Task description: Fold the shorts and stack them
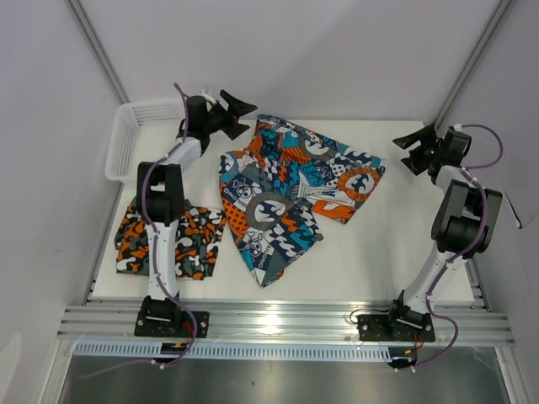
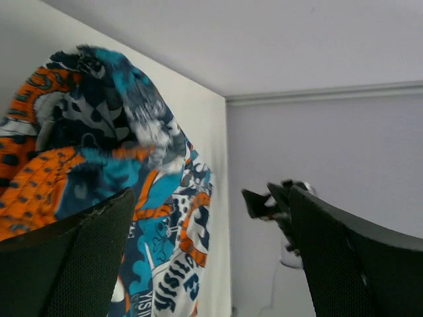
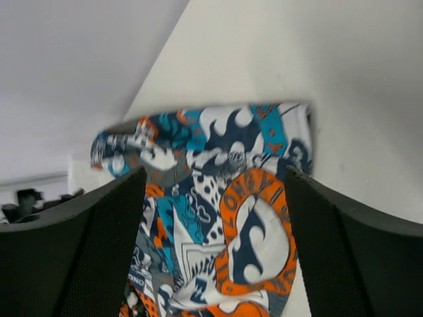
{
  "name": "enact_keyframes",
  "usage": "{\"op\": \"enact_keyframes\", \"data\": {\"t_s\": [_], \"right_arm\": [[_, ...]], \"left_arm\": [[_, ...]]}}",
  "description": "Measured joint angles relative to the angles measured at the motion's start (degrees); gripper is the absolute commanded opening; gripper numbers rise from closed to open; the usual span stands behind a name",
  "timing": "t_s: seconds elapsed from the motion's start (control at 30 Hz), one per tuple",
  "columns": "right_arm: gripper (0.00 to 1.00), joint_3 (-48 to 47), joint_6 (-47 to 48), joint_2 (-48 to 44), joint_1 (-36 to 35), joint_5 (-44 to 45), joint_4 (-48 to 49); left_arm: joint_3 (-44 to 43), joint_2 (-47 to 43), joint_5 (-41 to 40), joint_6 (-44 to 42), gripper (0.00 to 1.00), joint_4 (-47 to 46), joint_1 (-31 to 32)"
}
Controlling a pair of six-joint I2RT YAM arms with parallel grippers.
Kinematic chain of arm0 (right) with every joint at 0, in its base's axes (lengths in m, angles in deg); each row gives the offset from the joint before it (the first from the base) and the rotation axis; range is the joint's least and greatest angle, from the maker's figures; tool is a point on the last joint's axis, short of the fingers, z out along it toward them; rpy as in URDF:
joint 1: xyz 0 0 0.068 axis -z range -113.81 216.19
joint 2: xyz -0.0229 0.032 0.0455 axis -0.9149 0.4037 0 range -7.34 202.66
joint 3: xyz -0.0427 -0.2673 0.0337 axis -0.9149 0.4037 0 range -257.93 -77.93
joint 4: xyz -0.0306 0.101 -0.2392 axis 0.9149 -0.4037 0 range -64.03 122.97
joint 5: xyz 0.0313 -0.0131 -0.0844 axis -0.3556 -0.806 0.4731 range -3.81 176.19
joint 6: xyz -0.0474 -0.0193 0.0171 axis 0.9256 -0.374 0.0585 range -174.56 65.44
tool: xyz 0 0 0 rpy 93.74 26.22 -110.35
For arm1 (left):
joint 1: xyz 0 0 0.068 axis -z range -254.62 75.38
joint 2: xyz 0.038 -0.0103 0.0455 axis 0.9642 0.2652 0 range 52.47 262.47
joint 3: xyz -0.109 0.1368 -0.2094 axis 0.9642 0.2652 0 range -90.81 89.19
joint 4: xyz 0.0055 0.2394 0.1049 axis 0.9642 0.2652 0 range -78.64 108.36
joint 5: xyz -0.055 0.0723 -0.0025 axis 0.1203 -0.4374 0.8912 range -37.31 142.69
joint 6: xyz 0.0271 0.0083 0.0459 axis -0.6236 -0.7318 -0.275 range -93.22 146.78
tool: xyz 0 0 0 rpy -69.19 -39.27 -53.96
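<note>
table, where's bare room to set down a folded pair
Widest bare patch: the table between the graphic shorts and the right arm, down to the near edge. Crowded on the left: basket, left arm, camouflage shorts.

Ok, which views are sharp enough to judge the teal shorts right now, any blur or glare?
Top view: sharp and evenly lit, teal shorts clear, with only a bright glare patch on the front rail. Left wrist view: the cloth sits very close and is smeared around its upper fold. Right wrist view: the print is soft and slightly blurred, though its edges still read.
</note>
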State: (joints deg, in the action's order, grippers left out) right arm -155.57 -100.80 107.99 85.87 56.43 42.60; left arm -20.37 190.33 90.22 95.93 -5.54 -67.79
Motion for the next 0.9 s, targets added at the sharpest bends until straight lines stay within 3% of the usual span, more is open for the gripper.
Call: {"op": "enact_keyframes", "data": {"t_s": [0.1, 0.23, 0.27, 0.47, 0.53, 0.6, 0.67, 0.9], "right_arm": [[0.68, 1.33, 5.11, -4.85, -2.82, 0.66, -4.76], [0.57, -0.48, 12.22, -7.65, -9.73, -0.09, -8.94], [0.56, -1.53, 13.99, -7.43, -11.61, -0.02, -10.25], [0.21, -16.48, 21.77, 1.14, -21.42, 0.48, -22.12], [0.23, -17.29, 22.36, 3.17, -22.99, -0.7, -22.93], [0.3, -13.46, 22.4, 3.06, -24.57, -1.57, -23.32], [0.29, -7.82, 22.56, 2.05, -26.4, -2.08, -22.64], [0.32, 15.02, 22.29, -11.1, -40.06, 0.24, -22.6]], "left_arm": [[0.13, -5.35, -2.95, -6.86, 0.99, 9.18, -1.09], [0.98, -12.59, -6.29, -13.18, 0.99, 16.35, -1.29], [2.58, -14.75, -7.3, -14.56, 0.99, 17.14, -1.2], [13.57, -25.57, -13.11, -21.51, 0.99, 23.85, -0.96], [18.38, -28.04, -14.86, -23.21, 0.99, 25.05, -0.96], [23.67, -30.16, -16.46, -24.39, 0.99, 26.71, -0.96], [27.17, -31.12, -17.62, -25.27, 0.99, 28.2, -0.96], [31.93, -32.68, -19.98, -27.26, 0.99, 31.95, -0.98]]}}
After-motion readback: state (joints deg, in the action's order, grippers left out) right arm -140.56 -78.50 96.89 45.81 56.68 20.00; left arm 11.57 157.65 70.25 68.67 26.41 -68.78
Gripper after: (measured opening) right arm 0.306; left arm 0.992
